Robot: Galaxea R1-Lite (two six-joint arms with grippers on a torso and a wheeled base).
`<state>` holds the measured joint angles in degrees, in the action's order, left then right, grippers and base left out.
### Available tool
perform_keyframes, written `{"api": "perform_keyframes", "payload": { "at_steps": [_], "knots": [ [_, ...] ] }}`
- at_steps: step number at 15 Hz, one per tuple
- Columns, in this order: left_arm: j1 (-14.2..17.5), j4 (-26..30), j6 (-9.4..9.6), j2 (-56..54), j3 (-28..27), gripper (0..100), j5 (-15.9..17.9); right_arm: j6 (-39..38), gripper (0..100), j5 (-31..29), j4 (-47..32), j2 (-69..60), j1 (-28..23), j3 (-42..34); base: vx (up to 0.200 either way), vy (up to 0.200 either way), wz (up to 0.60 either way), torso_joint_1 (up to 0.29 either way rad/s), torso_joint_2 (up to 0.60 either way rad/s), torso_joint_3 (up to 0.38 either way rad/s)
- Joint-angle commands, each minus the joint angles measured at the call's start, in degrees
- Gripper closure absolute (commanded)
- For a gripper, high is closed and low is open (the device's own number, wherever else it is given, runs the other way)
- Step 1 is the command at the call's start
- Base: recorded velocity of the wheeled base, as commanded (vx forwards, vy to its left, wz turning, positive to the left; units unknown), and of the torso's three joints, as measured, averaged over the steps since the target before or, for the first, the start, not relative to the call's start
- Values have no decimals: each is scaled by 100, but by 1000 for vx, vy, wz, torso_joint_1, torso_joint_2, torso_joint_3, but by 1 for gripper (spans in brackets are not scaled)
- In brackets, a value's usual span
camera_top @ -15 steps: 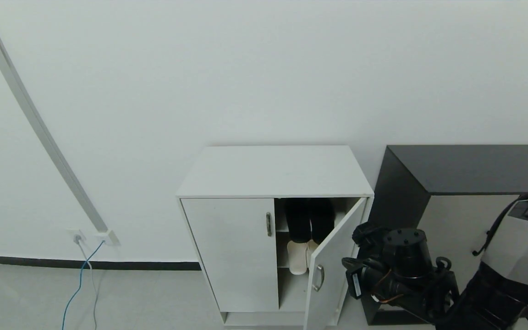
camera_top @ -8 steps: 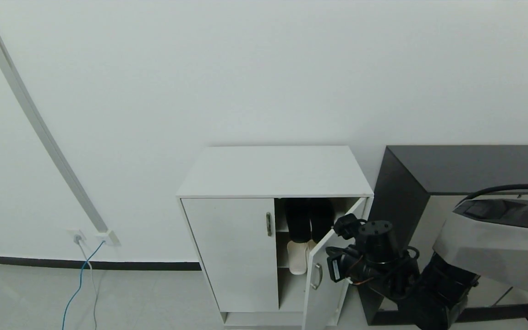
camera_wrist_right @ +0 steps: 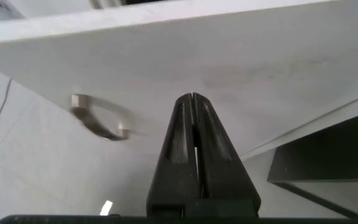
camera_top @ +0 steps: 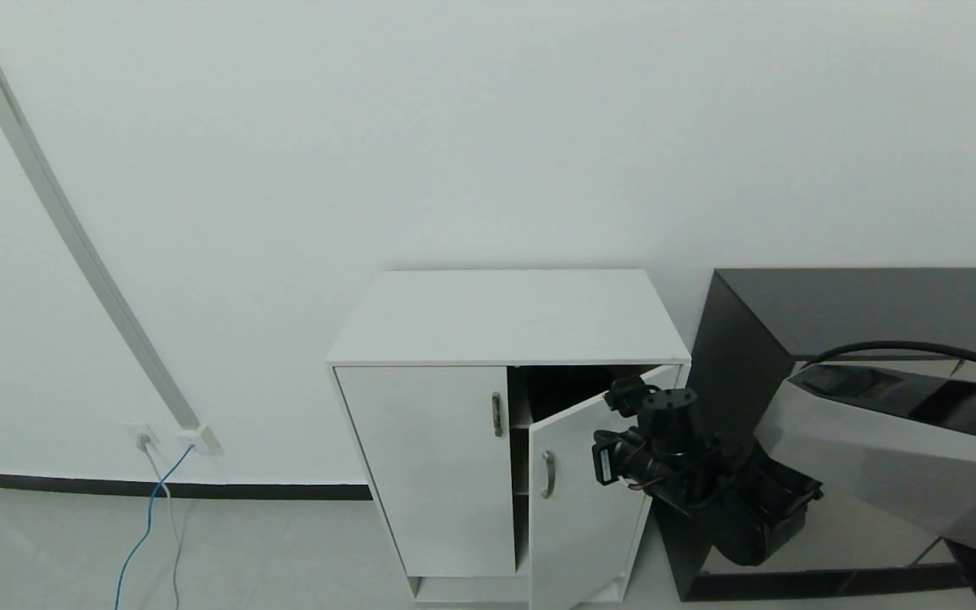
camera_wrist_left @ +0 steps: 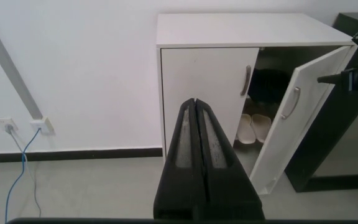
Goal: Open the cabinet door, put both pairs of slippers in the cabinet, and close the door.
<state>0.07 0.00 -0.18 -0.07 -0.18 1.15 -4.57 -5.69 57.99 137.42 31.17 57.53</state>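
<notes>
white wall, one cabinet door part way open

white wall (camera_top: 488,127) fills the back, and the white cabinet (camera_top: 505,318) stands against it on the pale floor (camera_top: 268,542). its left door (camera_top: 424,466) is flat shut. its right door (camera_top: 577,508) hangs part way open, with a dark gap between the two doors.

i see the right gripper (camera_top: 619,394) up by the top of that door, on its outside face. in the right wrist view its two fingers (camera_wrist_right: 180,130) are pressed tight together with nothing between them. their tips sit right at the door, a bit away from the curved door handle (camera_wrist_right: 98,118). i can't tell if they really push on it.

the left gripper (camera_wrist_left: 195,102) hangs well back from the cabinet, out in front of the left door. its fingers are pressed together too, holding nothing.

past it, inside the cabinet, the white slippers (camera_wrist_left: 253,127) lie side by side. the black slippers (camera_wrist_left: 269,87) sit above them.

a dark unit (camera_top: 835,309) stands just beside the cabinet on the right. a blue cable (camera_top: 145,517) runs down from the wall sockets (camera_top: 142,438) on the left.
</notes>
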Motion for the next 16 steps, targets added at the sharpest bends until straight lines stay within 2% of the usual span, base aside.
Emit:
{"api": "perform_keyframes", "payload": {
  "at_steps": [1, 9, 16],
  "knots": [
    [1, -9, -8, 7, 1, 100, 0, 0, 100, -2, -104, 276, -59, 391, 0, 0, 0, 0, 0, 0],
    [1, 0, 1, 7, 1, 100, 0, 0, 100, -2, -499, 636, -217, 1270, 0, 0, 0, 0, 0, 0],
    [1, -9, -8, 7, 1, 100, -9, 0, 100, 7, -824, 698, -322, 1674, 0, 0, 0, 0, 0, 0]
  ]
}}
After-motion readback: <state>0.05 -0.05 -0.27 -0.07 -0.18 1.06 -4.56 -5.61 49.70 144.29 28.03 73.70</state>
